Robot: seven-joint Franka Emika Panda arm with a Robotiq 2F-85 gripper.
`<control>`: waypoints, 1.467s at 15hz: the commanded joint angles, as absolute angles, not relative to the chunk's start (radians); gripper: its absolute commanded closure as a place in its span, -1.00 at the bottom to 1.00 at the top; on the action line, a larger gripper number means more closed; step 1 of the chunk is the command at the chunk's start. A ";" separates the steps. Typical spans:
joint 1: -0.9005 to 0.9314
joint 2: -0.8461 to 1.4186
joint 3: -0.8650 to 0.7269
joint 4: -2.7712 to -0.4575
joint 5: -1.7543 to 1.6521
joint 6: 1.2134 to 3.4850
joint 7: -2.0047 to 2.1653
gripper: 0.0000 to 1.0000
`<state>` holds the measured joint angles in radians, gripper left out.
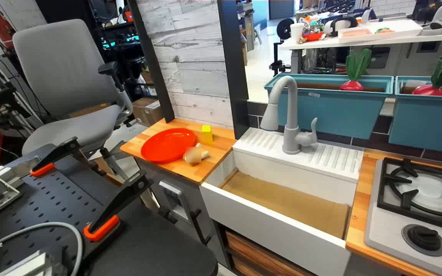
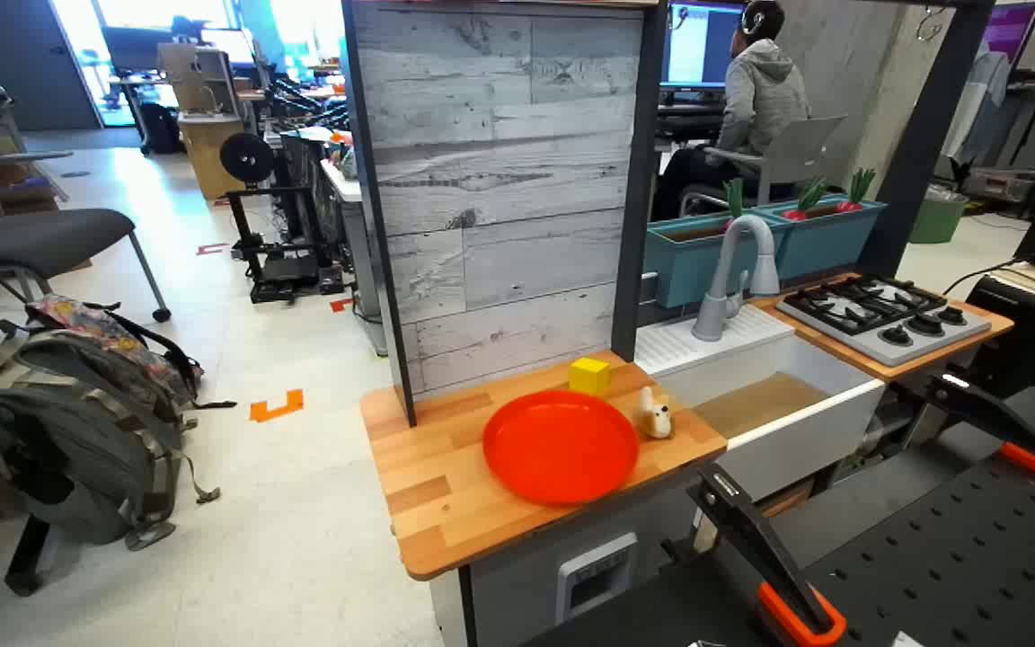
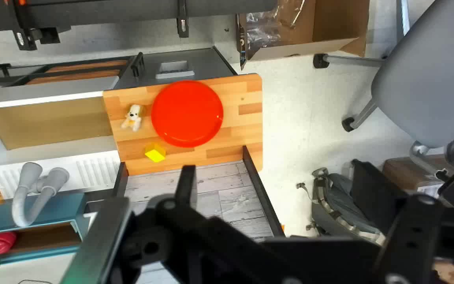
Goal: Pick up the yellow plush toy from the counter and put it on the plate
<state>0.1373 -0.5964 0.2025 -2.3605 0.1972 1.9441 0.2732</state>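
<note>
The bright yellow plush toy looks like a small cube on the wooden counter, in both exterior views (image 1: 207, 134) (image 2: 589, 376) and the wrist view (image 3: 155, 152). The counter (image 1: 221, 143) also shows in the other views (image 2: 432, 521) (image 3: 244, 96). The round orange-red plate (image 1: 169, 145) lies flat on it, just beside the toy, also in an exterior view (image 2: 561, 447) and the wrist view (image 3: 187, 113). Nothing lies on the plate. My gripper (image 3: 275, 169) shows only in the wrist view, open and empty, its fingers wide apart. It is high above the counter, away from the toy.
A small pale plush dog (image 2: 658, 419) sits on the counter between plate and sink (image 1: 278, 230). A grey plank wall panel (image 2: 499, 225) with dark posts rises behind the counter. A grey faucet (image 1: 292, 111) stands behind the sink. A stove (image 1: 432, 195) is beyond.
</note>
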 commanded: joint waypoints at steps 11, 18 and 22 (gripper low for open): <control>0.112 -0.557 0.167 -2.375 0.194 2.038 0.234 -1.00; 0.051 -0.321 0.056 -2.380 0.197 2.203 0.112 -1.00; 0.026 -0.093 0.010 -2.342 0.213 2.348 0.084 -1.00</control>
